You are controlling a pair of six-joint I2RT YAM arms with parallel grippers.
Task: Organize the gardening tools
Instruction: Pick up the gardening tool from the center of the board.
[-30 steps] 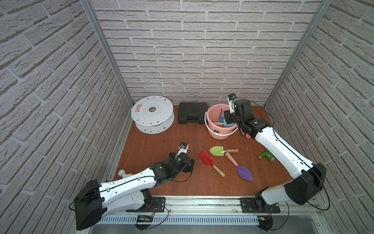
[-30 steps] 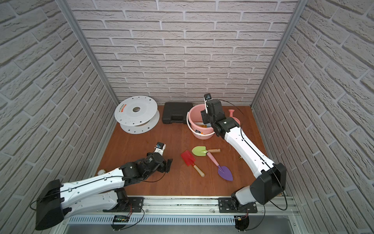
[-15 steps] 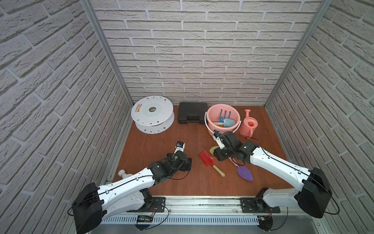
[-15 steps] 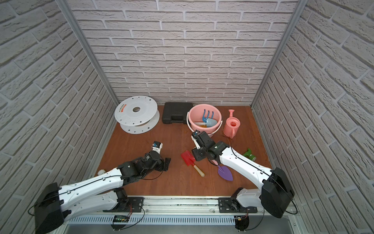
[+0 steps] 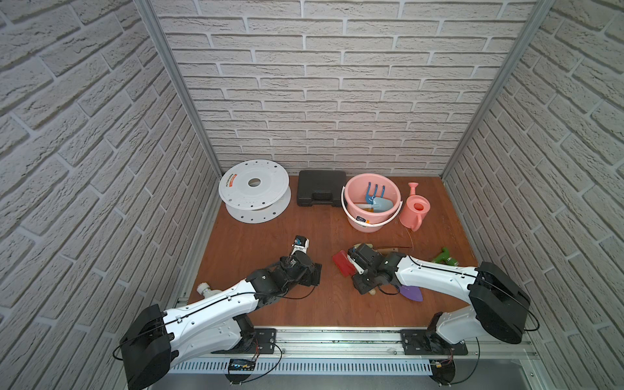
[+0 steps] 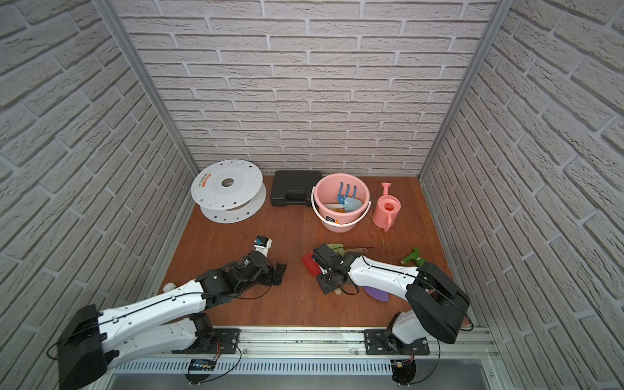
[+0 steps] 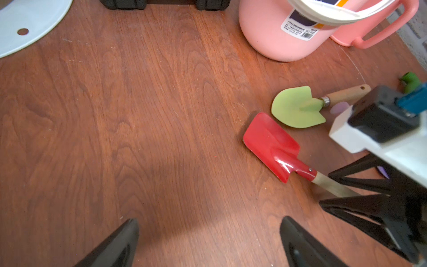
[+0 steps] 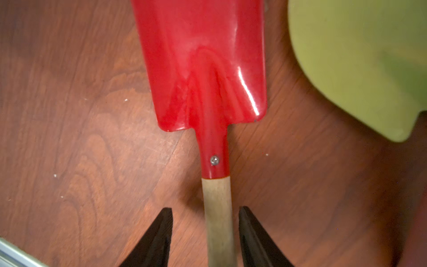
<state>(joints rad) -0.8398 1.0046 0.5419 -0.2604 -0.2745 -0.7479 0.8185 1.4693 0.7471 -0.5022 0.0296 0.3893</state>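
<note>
Our right hand (image 8: pixel 205 209) has dropped from the far pink bucket (image 5: pixel 374 227) to the red trowel (image 8: pixel 201 69). Its fingers straddle the wooden handle with a gap on each side, not clenched. We see that trowel lying flat on the bench (image 5: pixel 263 243), just beside the green trowel (image 7: pixel 298 108), while our left hand (image 7: pixel 210 219) hovers released over bare wood to its left.

Nr back-left corner: white spool (image 5: pixel 254 189), w/ black case (image 5: pixel 320 192) (lid shut) just beside it, both on wood tabletop (image 5: pixel 256 243).
</note>
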